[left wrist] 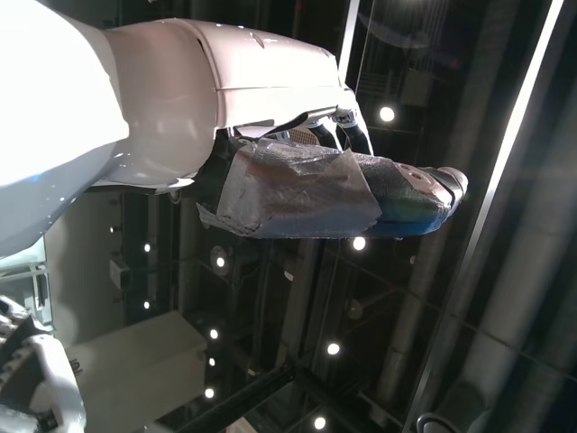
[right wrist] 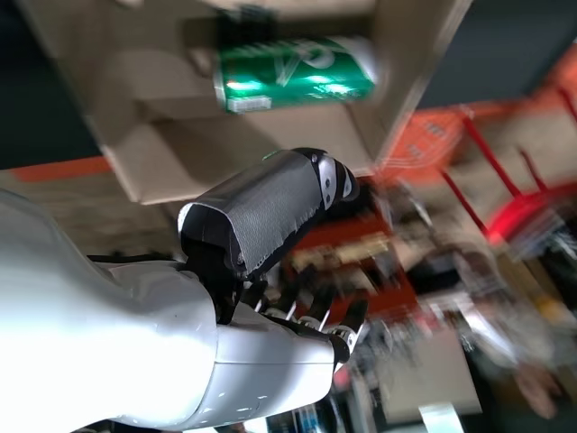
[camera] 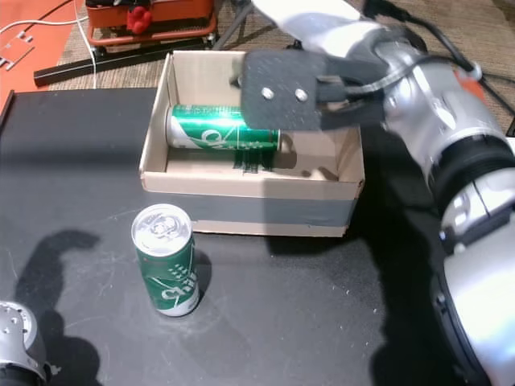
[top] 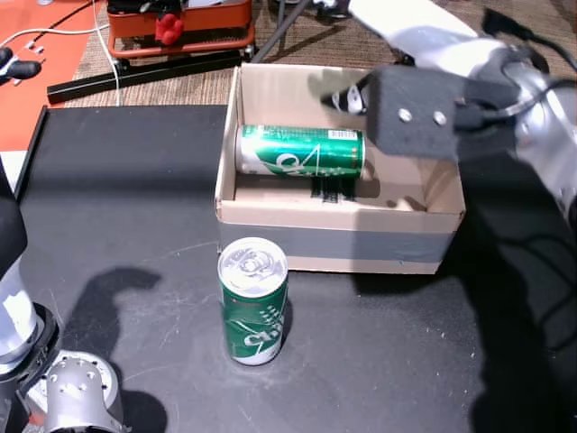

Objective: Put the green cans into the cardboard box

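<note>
Nearest me, at seven o'clock in a head view, my left hand (top: pixel 77 392) sits low at the table's (top: pixel 126 207) near edge, only its metal wrist showing there; in the left wrist view the hand (left wrist: pixel 361 185) points up at a ceiling with lights, fingers extended and empty, so I read it as released; just ahead of centre an upright green can (top: pixel 254 302) stands on the black table, apart from the cardboard box (top: pixel 334 245) and just in front of its near wall; inside the box, toward eleven o'clock, a second green can (top: pixel 302 151) lies on its side; above the box's far right part, at one o'clock, my right hand (top: pixel 410 108) hovers, grasping nothing, with its fingers parted in the right wrist view; beyond the table at eleven o'clock sits an orange cart (top: pixel 180 27).
</note>
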